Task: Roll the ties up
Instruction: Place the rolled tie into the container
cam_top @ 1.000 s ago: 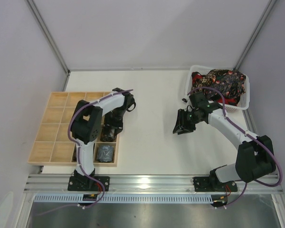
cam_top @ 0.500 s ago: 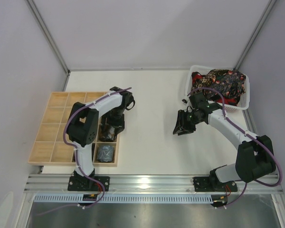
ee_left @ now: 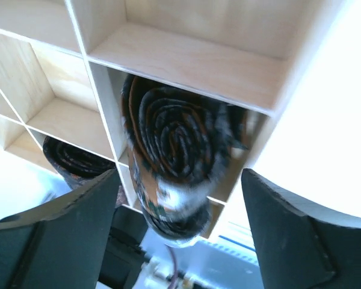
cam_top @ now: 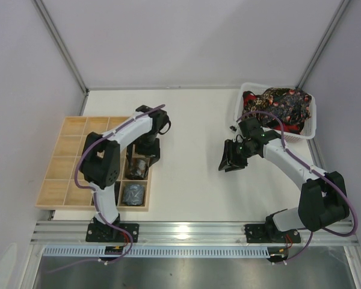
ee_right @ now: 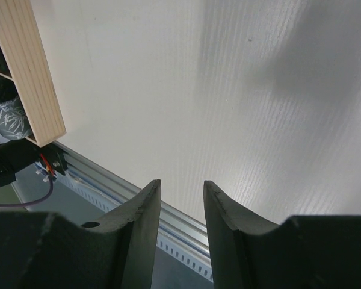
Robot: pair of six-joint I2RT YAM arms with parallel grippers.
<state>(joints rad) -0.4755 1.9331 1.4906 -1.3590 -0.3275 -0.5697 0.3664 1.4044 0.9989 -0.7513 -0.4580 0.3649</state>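
Observation:
A rolled tie lies as a dark brown-and-orange coil in a cell of the wooden grid tray. My left gripper hangs open just above it, with its fingers wide apart and off the fabric. In the top view this gripper is over the tray's right column, near the coil. Another coiled tie fills the cell in front. Unrolled ties are heaped in the white basket. My right gripper is open over bare table, its jaws holding nothing.
The wooden grid tray covers the left of the table, and its corner shows in the right wrist view. Beside that corner sits a grey-green coil. A metal rail runs along the near edge.
My left gripper has opened wider and let go of the rolled tie, which now rests in its cell. The left arm shifted slightly back. The right arm has not moved.

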